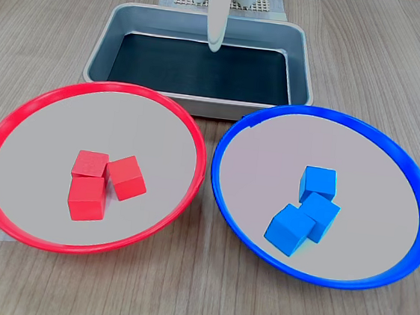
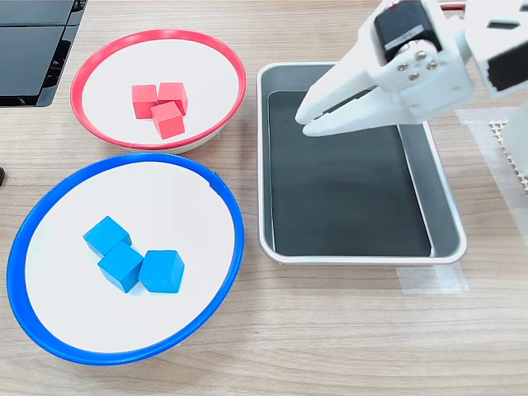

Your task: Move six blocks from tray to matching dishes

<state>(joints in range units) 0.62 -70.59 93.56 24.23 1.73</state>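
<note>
The white gripper (image 2: 306, 121) hangs over the tray (image 2: 279, 247), its fingers pressed together with nothing between them. Three red blocks (image 1: 102, 181) sit bunched in the red dish (image 1: 19, 111). Three blue blocks (image 1: 308, 210) sit bunched in the blue dish (image 1: 411, 179). All blocks lie well away from the gripper.

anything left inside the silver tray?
No blocks show in the rectangular silver metal tray: only its bare dark bottom in both exterior views. The white gripper hangs over the tray's far end, covering a small patch of it in the second exterior view.
</note>
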